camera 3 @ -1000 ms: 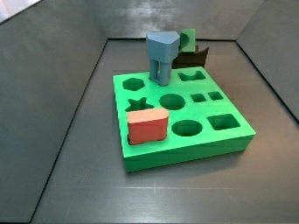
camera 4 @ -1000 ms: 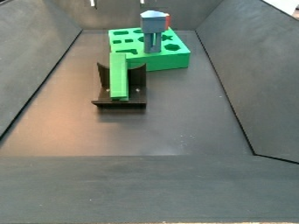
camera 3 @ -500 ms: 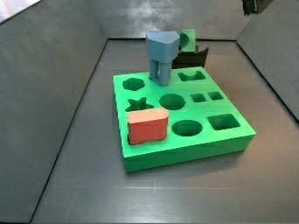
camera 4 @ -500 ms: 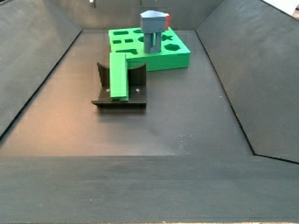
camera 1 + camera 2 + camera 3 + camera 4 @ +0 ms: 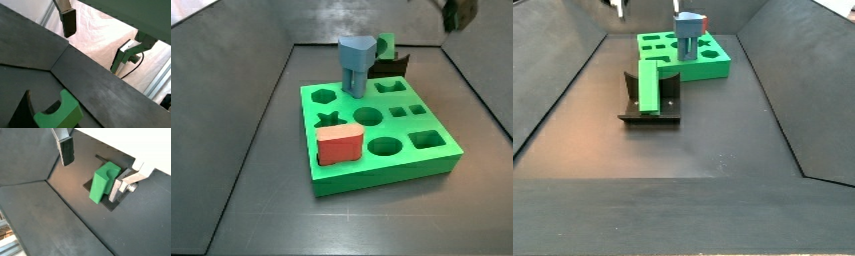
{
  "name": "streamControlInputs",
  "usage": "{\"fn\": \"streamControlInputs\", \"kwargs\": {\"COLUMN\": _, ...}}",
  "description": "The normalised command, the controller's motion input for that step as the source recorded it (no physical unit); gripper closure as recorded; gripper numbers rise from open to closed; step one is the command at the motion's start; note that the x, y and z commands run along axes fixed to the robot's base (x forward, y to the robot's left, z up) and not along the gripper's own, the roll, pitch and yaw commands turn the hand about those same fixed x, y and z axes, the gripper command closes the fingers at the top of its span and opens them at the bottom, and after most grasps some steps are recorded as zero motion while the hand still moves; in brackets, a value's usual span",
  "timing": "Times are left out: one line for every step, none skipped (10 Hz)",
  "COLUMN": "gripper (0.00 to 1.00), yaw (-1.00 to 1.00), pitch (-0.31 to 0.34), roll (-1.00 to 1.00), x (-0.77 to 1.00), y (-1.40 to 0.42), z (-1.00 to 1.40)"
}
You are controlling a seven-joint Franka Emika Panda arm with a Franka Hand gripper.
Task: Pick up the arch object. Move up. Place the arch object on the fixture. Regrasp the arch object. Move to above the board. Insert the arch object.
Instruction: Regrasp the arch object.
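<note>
Arch object (image 5: 649, 84) leans on fixture (image 5: 651, 113), near of board (image 5: 714, 62). Pincer (image 5: 93, 162) open, empty, high above. Regrasp: descend centred, fingers (image 5: 66, 151) straddling block squarely before closing.

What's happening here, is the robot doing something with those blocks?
A single robot arm is working with a green arch object, which stands on a small dark fixture on the floor. The gripper is open and empty, hanging above the piece without touching it; one finger shows clear of it. Behind, the green board already carries a blue peg and a red-brown oblong block. The arch object is not yet in the board.
</note>
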Motion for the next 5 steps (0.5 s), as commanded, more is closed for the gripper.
{"fn": "streamControlInputs", "kwargs": {"gripper": 0.00, "yaw": 0.12, "pitch": -0.008, "roll": 0.12, "x": 0.06, "y": 0.06, "z": -1.00}}
{"fn": "streamControlInputs", "kwargs": {"gripper": 0.00, "yaw": 0.11, "pitch": -0.025, "roll": 0.09, "x": 0.07, "y": 0.06, "z": -1.00}}
{"fn": "streamControlInputs", "kwargs": {"gripper": 0.00, "yaw": 0.09, "pitch": -0.047, "roll": 0.08, "x": 0.08, "y": 0.05, "z": -1.00}}
{"fn": "streamControlInputs", "kwargs": {"gripper": 0.00, "yaw": 0.08, "pitch": -0.063, "roll": 0.07, "x": 0.08, "y": 0.05, "z": -1.00}}
{"fn": "streamControlInputs", "kwargs": {"gripper": 0.00, "yaw": 0.07, "pitch": -0.071, "roll": 0.07, "x": 0.09, "y": 0.04, "z": -1.00}}
